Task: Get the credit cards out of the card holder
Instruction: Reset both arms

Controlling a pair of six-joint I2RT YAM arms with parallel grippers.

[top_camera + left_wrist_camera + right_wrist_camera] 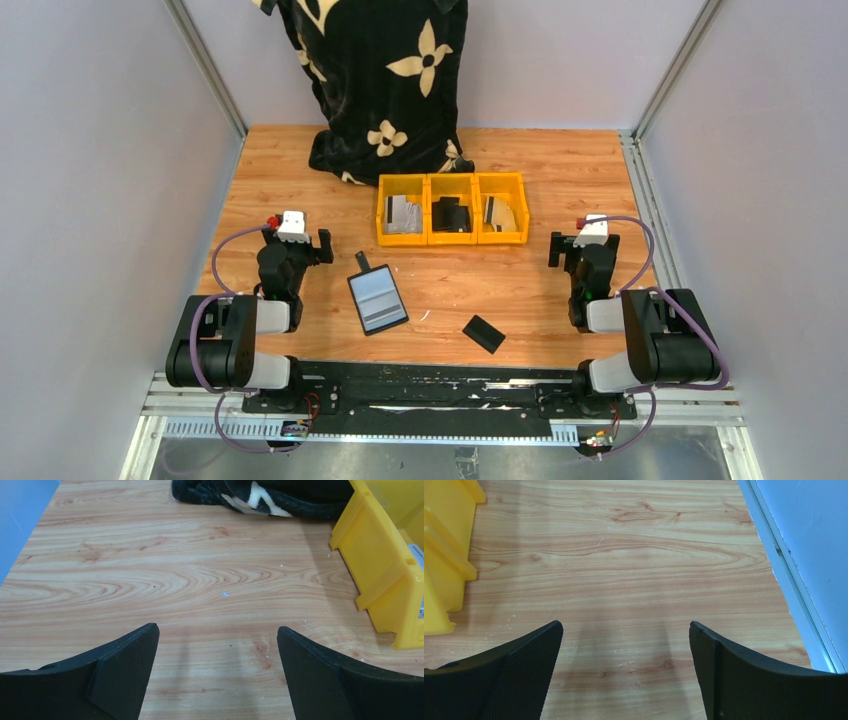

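I see my left gripper (217, 627) and right gripper (625, 623) both spread wide; the card holder (377, 300) lies open (inside up) between the 2 arms.

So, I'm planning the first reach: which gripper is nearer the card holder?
Left. The left gripper hangs just left of the card holder; the right gripper is well off to its right.

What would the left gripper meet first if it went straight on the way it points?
Probably the black flowered cloth at the far side, after bare table; the yellow bin sits off to the right of the left gripper.
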